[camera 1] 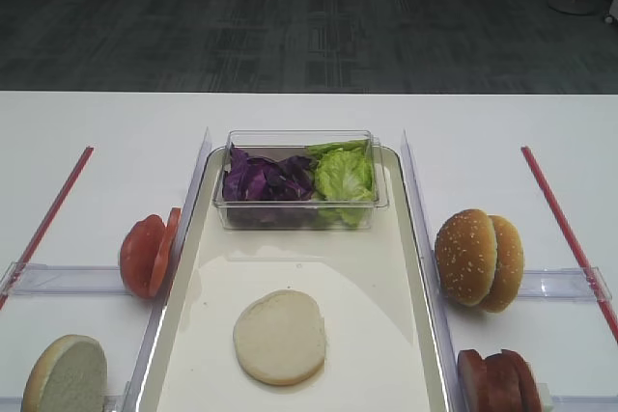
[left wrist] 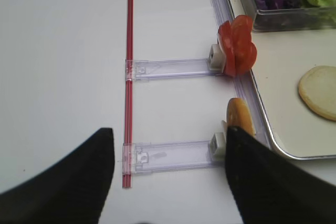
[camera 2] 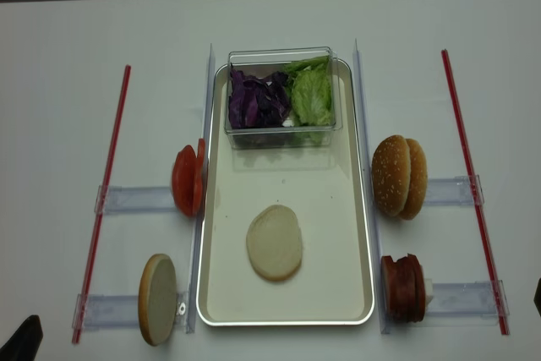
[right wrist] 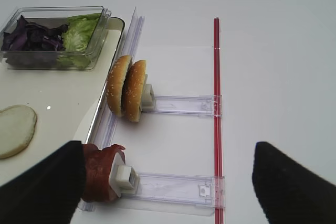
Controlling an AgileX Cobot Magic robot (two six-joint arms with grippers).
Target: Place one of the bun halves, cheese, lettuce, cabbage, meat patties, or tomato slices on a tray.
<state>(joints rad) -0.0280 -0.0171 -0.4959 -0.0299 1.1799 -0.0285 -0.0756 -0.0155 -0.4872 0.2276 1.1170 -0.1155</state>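
Note:
One bun half [camera 1: 280, 337] lies flat, cream face up, on the cream tray [camera 1: 386, 267]. A second bun half [camera 1: 66, 373] stands on edge in a clear holder left of the tray, with the tomato slices [camera 1: 150, 255] behind it. The meat patties [camera 1: 499, 381] stand to the right of the tray. Purple cabbage [camera 1: 266, 178] and green lettuce [camera 1: 343, 176] fill a clear box at the tray's far end. Cheese is out of view. My left gripper [left wrist: 169, 129] is open out to the left of the standing bun half [left wrist: 239, 116]. My right gripper [right wrist: 167, 144] is open beside the meat patties [right wrist: 100, 171].
Two sesame buns [camera 1: 478, 258] stand in a holder to the right of the tray. Clear rails [camera 1: 193, 180] run along both long sides of the tray. Red strips [camera 1: 48, 214] lie on the table at the far left and far right [camera 1: 565, 224].

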